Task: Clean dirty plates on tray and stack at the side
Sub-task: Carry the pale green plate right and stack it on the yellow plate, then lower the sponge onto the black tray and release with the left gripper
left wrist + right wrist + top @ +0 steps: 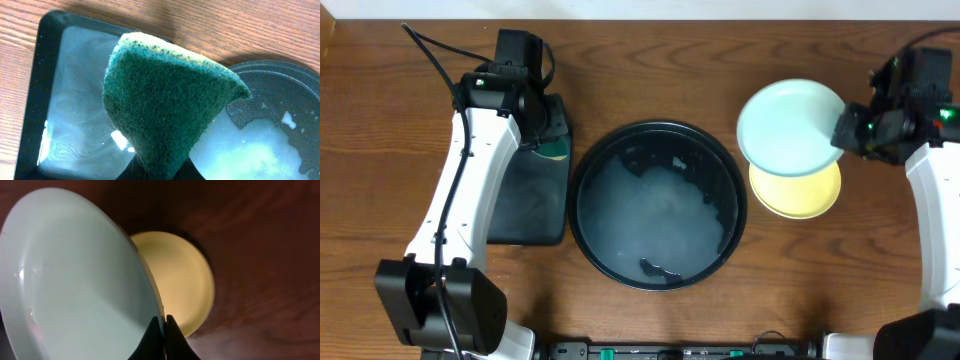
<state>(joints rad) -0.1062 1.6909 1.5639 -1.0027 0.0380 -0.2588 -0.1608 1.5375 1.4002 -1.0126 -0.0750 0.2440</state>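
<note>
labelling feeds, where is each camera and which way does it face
overhead: above the table, straight down; both arms, round tray
left wrist: on left arm, along left gripper to its sponge
right wrist: on right arm, along right gripper to its mint plate
shared: overhead and right wrist both show the yellow plate

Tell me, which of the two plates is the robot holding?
The pale mint plate: the right gripper pinches its rim and holds it raised over the yellow plate, which lies flat on the table, untouched.
</note>
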